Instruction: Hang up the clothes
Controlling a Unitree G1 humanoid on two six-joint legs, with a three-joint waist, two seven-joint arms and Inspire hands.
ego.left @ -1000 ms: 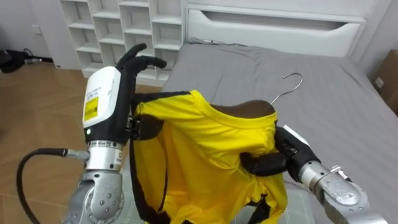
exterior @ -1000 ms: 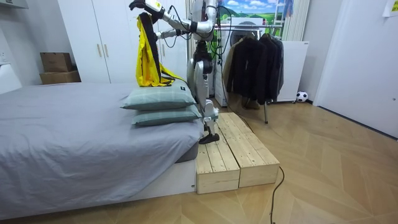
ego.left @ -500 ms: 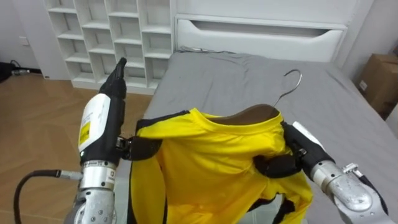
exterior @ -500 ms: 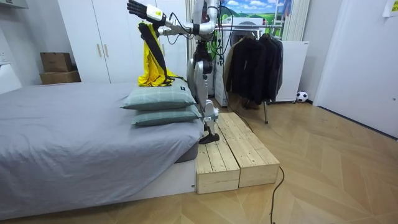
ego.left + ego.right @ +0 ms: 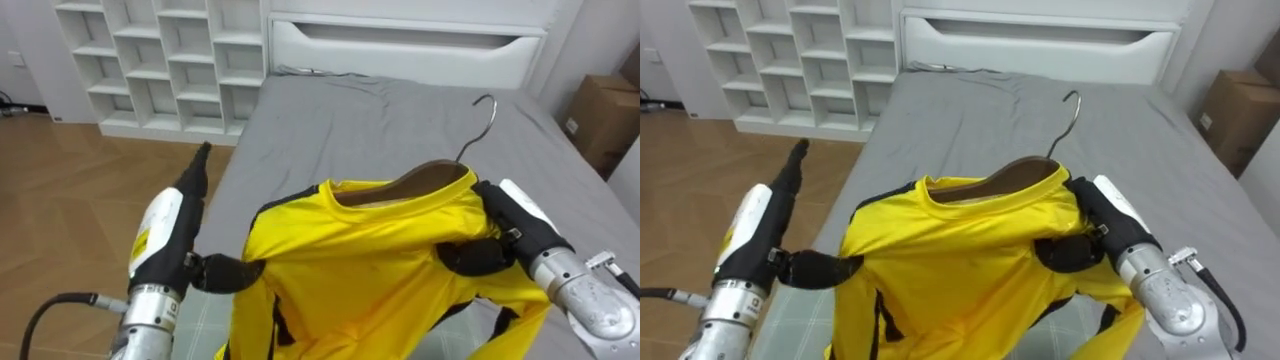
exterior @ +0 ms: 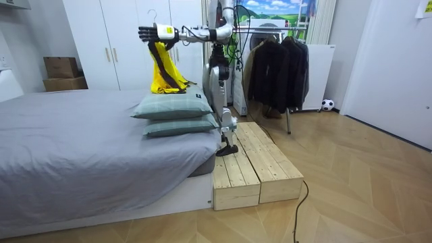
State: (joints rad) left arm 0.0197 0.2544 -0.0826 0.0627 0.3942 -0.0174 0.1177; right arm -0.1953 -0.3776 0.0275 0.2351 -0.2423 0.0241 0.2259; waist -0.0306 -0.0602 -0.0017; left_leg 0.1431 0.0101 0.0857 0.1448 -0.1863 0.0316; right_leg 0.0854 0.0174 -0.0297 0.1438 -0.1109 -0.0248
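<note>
Grey bedding lies below the work, and above it, at the robot's chest height, hangs the yellow shirt [image 5: 370,260], already threaded onto a wooden hanger [image 5: 425,180] whose wire hook [image 5: 482,120] stands free over the collar. The cloth looks thin, light and limp. It sags between the shoulders and would likely slide off a tilted hanger, so the stiff wood is the safer place to hold, or the hook itself once a hand is spare.

The right hand [image 5: 505,230] is clamped on the shirt's shoulder, its dark fingers curled over cloth and hanger end together. The left hand [image 5: 170,235] has its fingers straight and pointing forward, with the thumb reaching sideways to the shirt's near edge. It spreads the cloth but does not grip it.

Beneath is the bed [image 5: 340,130], soft and flat, a harmless place for a drop. The robot stands on a wooden platform [image 6: 256,169] at the bedside, behind two stacked pillows [image 6: 172,115]. Behind it a clothes rack [image 6: 277,67] carries dark coats, probably where the hook must go. White shelves [image 5: 150,50] stand beyond the bed and a cardboard box [image 5: 600,110] sits beside it.
</note>
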